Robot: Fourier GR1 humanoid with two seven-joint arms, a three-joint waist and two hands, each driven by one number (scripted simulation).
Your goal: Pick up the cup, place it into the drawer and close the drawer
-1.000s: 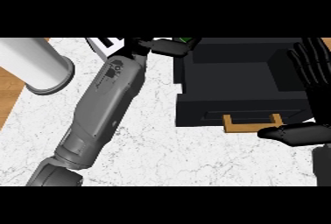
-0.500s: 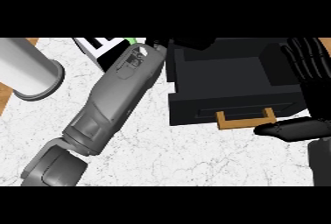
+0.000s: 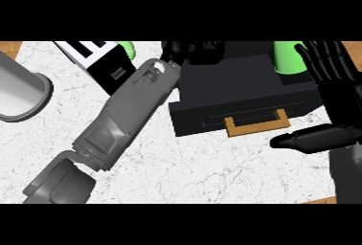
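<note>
Newly in view, the likely cup (image 3: 286, 62), green, stands at the drawer's (image 3: 240, 106) far right corner, beside the relaxed right hand (image 3: 338, 103). Whether the left hand (image 3: 191, 50), over the drawer's rear, holds anything we cannot tell. We would grasp the cup upright.

Left forearm (image 3: 130, 112) comes in from btm-left corner and runs diag. up & right to top ctr, w/ its elbow joint showing near the lower edge. Left hand (image 3: 189, 50) sits at the far end, at the view's top, mostly cut off; pose can't be made out. Right hand (image 3: 338, 95) is at the right edge, upright, fingers (image 3: 322, 60) straight & spread, pointing up. Thumb (image 3: 311, 139) sticks out sideways to the left. Right forearm (image 3: 346, 177) is below it, approx. vertical.
</note>
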